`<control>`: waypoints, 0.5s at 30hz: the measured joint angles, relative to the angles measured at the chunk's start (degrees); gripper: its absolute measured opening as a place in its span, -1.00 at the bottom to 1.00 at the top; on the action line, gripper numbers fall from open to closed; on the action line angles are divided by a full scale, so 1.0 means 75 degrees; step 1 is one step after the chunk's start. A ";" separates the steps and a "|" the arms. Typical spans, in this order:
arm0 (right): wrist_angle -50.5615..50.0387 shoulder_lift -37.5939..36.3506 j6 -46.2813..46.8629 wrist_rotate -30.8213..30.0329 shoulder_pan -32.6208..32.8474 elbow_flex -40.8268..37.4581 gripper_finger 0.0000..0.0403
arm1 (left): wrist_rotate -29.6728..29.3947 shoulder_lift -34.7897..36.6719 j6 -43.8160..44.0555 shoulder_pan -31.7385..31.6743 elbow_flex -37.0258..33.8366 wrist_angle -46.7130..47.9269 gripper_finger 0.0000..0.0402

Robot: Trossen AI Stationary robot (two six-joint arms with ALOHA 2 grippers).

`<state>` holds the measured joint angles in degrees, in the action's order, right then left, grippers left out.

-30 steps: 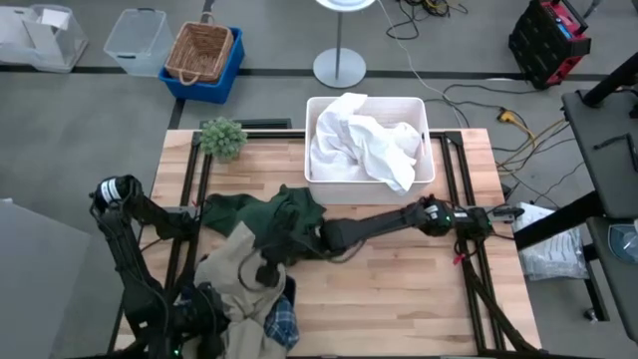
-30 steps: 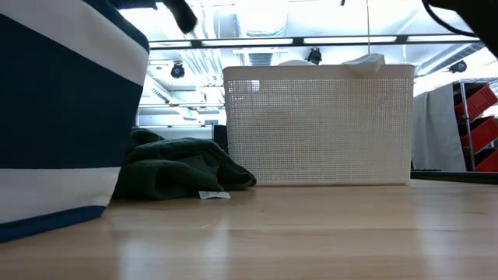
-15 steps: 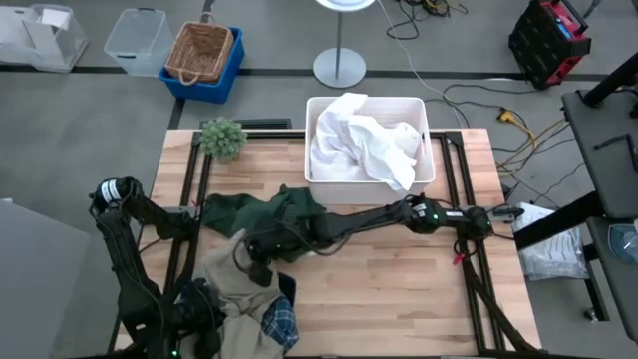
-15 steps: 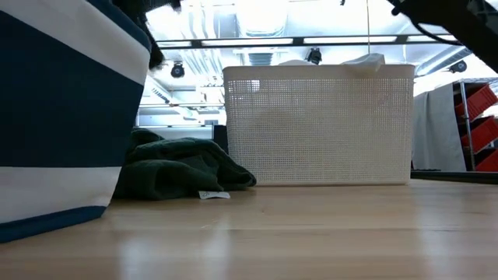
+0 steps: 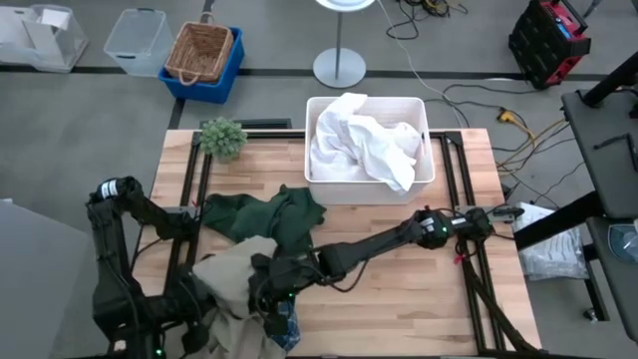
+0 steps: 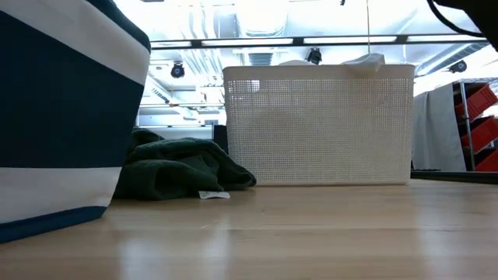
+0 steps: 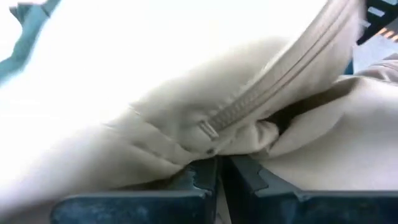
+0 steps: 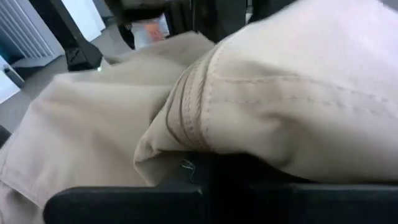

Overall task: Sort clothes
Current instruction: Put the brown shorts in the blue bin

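A khaki tan garment [image 5: 231, 271] hangs bunched over the table's near left corner, and both grippers are shut on it. My left gripper [image 5: 211, 319] sits under its near side; my right gripper [image 5: 269, 291] reaches in from the right. A blue-and-white plaid garment [image 5: 284, 325] lies beneath, at the near edge. A dark green garment [image 5: 264, 212] lies heaped on the table behind them. White clothes [image 5: 364, 140] fill the white bin [image 5: 429, 170]. In the low view a navy-and-white striped cloth [image 6: 62, 109] fills the left side. My left gripper pinches the khaki garment [image 7: 205, 158] between its two shut fingers [image 7: 199, 180], just beside the zipper [image 7: 273, 81]. Several bunched layers rise from the fingertips. My right gripper pinches a stitched, folded edge of the khaki garment [image 8: 186, 134] between its shut fingers [image 8: 186, 193], reaching almost level from the table's right. The cloth drapes over and beyond the fingers.
A small green plant [image 5: 221, 137] stands at the table's far left corner. The white bin stands at the far middle, its mesh wall [image 6: 319, 124] wide in the low view. Bare wood [image 5: 399, 299] lies to the right of the garments.
My right gripper has swung toward the table's near edge with the khaki garment and tipped more level. My left gripper has risen, still shut on the same garment. The khaki cloth has been drawn nearer and bunched up between the two grippers.
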<state>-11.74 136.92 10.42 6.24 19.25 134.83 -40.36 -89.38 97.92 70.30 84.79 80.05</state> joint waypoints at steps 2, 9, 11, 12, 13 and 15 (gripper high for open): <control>-0.0048 0.0013 -0.0021 0.0032 -0.0001 -0.0060 -0.94 | -0.0027 -0.0003 -0.0294 -0.0001 0.0304 0.0294 -0.99; -0.0153 0.0428 -0.0170 0.0177 -0.0016 -0.0071 -0.94 | -0.2146 -0.0034 -0.1258 -0.0047 0.0688 0.0289 -0.99; -0.0177 0.0578 -0.0147 0.0185 -0.0016 -0.0071 -0.94 | -0.2251 -0.0130 -0.1376 -0.0132 0.0587 0.0200 -0.99; -0.0218 0.0647 -0.0153 0.0191 -0.0028 -0.0071 -0.94 | -0.2163 -0.0202 -0.1369 -0.0172 0.0517 0.0197 -0.99; -0.0296 0.0705 -0.0189 0.0192 -0.0047 -0.0071 -0.94 | -0.2017 -0.0291 -0.1330 -0.0212 0.0424 0.0135 -0.99; -0.0797 0.0735 -0.0335 0.0073 -0.0077 -0.0071 -0.94 | -0.1619 -0.0504 -0.1224 -0.0243 0.0241 -0.0097 -0.99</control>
<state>-17.72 142.44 7.91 6.79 18.67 134.30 -52.50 -93.16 88.74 68.48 86.60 79.33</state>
